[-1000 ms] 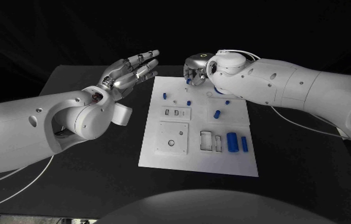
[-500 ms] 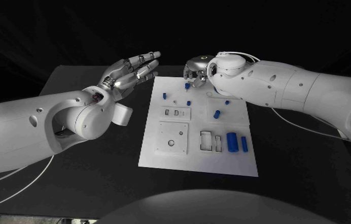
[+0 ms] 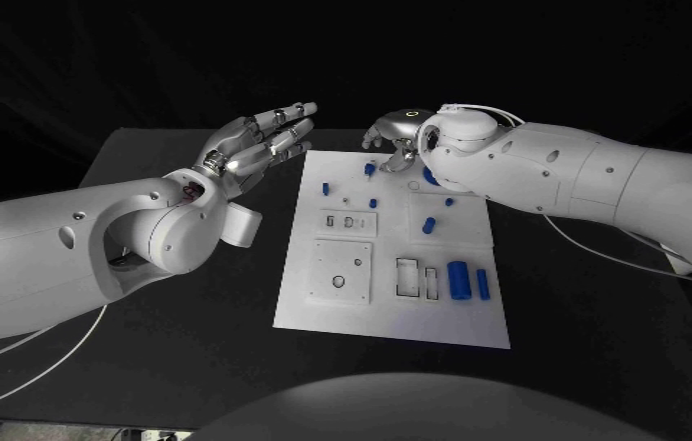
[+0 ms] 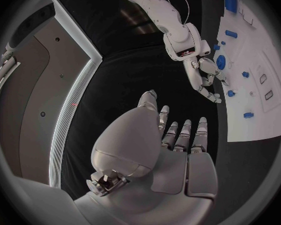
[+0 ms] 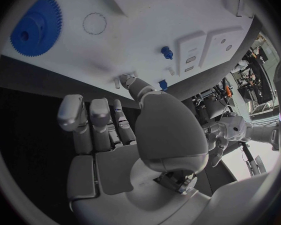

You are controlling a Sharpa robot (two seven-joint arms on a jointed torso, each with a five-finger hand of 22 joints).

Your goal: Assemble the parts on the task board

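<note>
The white task board [image 3: 389,311] lies in the middle of the black table. A blue gear [image 3: 430,174] lies flat near its far edge, with a small blue peg [image 3: 369,169] to its left. My right hand [image 3: 392,131] hovers above that far edge, fingers apart, holding nothing. In the right wrist view the gear [image 5: 34,27] lies on the board [image 5: 147,15] beyond the right hand [image 5: 128,135], and a peg [image 5: 163,85] stands by the thumb tip. My left hand [image 3: 267,136] is raised beside the board's far left corner, fingers straight and spread, empty.
More blue pegs [image 3: 428,225] stand mid-board, and two blue cylinders [image 3: 459,279] lie near the right edge. White slotted blocks [image 3: 348,223], a square plate [image 3: 340,271] and open frames [image 3: 415,278] take up the near half. From the left wrist view, the right hand [image 4: 204,80] hangs beside the gear [image 4: 220,62].
My right hand has opened further at the board's far edge. The left hand has stayed where it was.
</note>
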